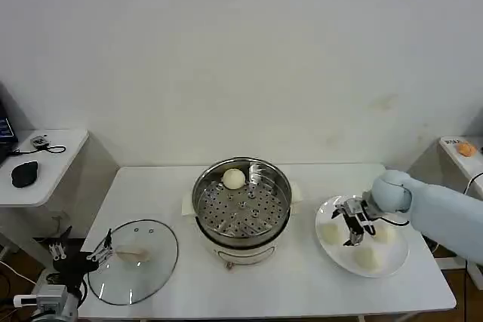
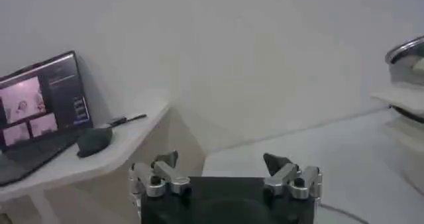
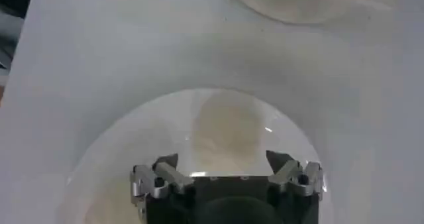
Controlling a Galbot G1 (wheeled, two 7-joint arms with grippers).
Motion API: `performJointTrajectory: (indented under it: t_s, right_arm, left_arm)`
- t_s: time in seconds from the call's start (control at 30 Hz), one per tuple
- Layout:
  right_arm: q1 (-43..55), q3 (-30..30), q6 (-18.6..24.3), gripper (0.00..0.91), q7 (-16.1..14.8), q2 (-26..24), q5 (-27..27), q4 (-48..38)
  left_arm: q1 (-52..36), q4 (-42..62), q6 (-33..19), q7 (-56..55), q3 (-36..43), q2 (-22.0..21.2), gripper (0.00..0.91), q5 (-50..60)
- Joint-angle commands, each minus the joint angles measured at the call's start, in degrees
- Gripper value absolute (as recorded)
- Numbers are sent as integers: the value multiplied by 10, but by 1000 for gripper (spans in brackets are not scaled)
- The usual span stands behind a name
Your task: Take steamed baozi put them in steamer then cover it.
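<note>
The steamer stands mid-table with one baozi on its perforated tray, at the back. Three more baozi lie on a white plate to its right. My right gripper hovers open over that plate. In the right wrist view a baozi lies just ahead of the spread right gripper. The glass cover rests flat on the table's left part, cream handle up. My left gripper hangs open beyond the table's left edge, apart from the cover.
A side desk at the left carries a black mouse and a laptop. Another small table with an orange thing stands at the far right. The steamer's rim shows in the left wrist view.
</note>
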Motion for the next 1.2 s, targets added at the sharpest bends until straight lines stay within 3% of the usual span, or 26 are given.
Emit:
performJointTrajectory:
  t_s: [0.03,0.43,0.63,0.93,1.2]
  right_arm:
    - [-17,11,-3,776,1,21,-11,-20]
    - [-15,17,-6,605,-5,19,-4,-14]
    - [14,14,-8,615,-10,-1,6,5]
    - [138,-29,-15,615,-13,-67,52,54]
    - [288,-85,-34,625,-9,-55,133,93]
  left_arm:
    - [0,0,0,0,-1,0,907,0]
    - [2,-3,-1,0,0,-5,907,1]
    - [2,-8,0,0,0,-6,907,2]
    - [-2,-9,1,0,5,-3,907,1]
    - [-14,-4,1,-1,15,0,907,-1]
